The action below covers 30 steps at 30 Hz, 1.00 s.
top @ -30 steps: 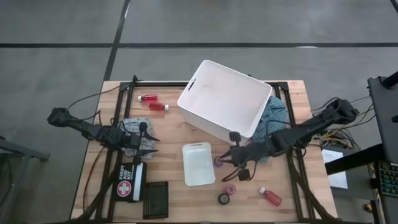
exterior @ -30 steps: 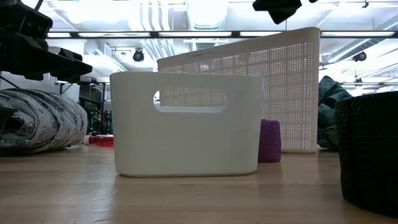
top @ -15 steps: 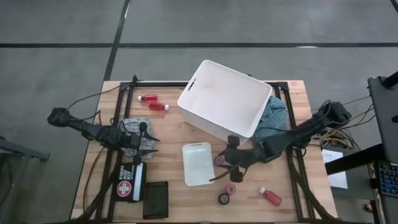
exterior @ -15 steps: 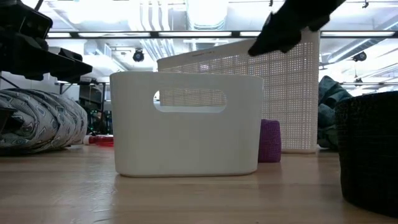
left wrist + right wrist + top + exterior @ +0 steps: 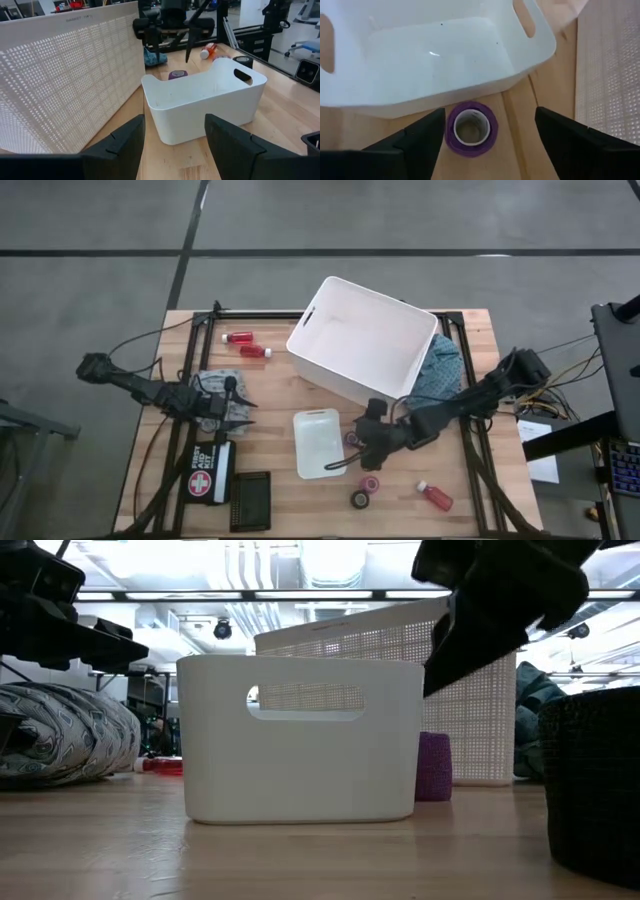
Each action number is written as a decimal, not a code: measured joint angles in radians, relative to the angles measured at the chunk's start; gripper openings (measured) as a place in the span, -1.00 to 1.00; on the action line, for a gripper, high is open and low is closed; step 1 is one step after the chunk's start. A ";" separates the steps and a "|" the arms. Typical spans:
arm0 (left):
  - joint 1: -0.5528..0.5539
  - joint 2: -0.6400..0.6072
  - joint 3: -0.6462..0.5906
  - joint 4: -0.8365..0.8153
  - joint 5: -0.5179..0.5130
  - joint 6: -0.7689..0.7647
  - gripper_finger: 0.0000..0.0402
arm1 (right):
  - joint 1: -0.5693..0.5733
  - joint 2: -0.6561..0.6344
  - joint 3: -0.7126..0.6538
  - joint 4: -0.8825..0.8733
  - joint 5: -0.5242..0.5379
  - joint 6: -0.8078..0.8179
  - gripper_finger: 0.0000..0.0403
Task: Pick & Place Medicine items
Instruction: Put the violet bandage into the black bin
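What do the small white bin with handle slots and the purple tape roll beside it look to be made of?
Small white bin: likely moulded plastic, smooth with a slight sheen; a highlight shows on its floor, and its corners are rounded. Purple tape roll: wound tape, matte, around a pale, perhaps cardboard, core.

Purple tape roll (image 5: 470, 128) upright on wood; red white-capped bottles (image 5: 246, 344) lying flat.

Right pincer lowers and opens over the purple roll

The right pincer (image 5: 357, 450) has moved down and toward the small white bin (image 5: 319, 444), and its fingers, closer together a second ago, now stand spread on both sides of the purple tape roll (image 5: 470, 128). In the low view the arm now covers more of the upper right.
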 joint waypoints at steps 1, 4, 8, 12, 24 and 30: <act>0.000 0.000 0.000 0.000 0.000 0.000 0.04 | 0.000 0.001 0.000 -0.001 0.000 0.000 0.56; 0.000 0.000 0.000 -0.001 0.000 0.000 0.04 | 0.000 0.014 0.000 -0.002 -0.012 0.006 0.59; 0.000 0.000 0.000 0.000 0.000 0.000 0.04 | 0.000 0.035 -0.001 0.001 -0.047 0.026 0.60; 0.000 0.000 0.000 0.000 0.000 0.000 0.04 | 0.001 0.058 -0.002 0.009 -0.048 0.025 0.59; 0.000 0.000 0.000 0.000 0.000 0.003 0.04 | 0.000 0.107 -0.002 0.053 -0.073 0.022 0.59; 0.000 0.000 0.000 0.000 0.000 0.003 0.04 | 0.000 0.111 -0.002 0.058 -0.078 0.022 0.60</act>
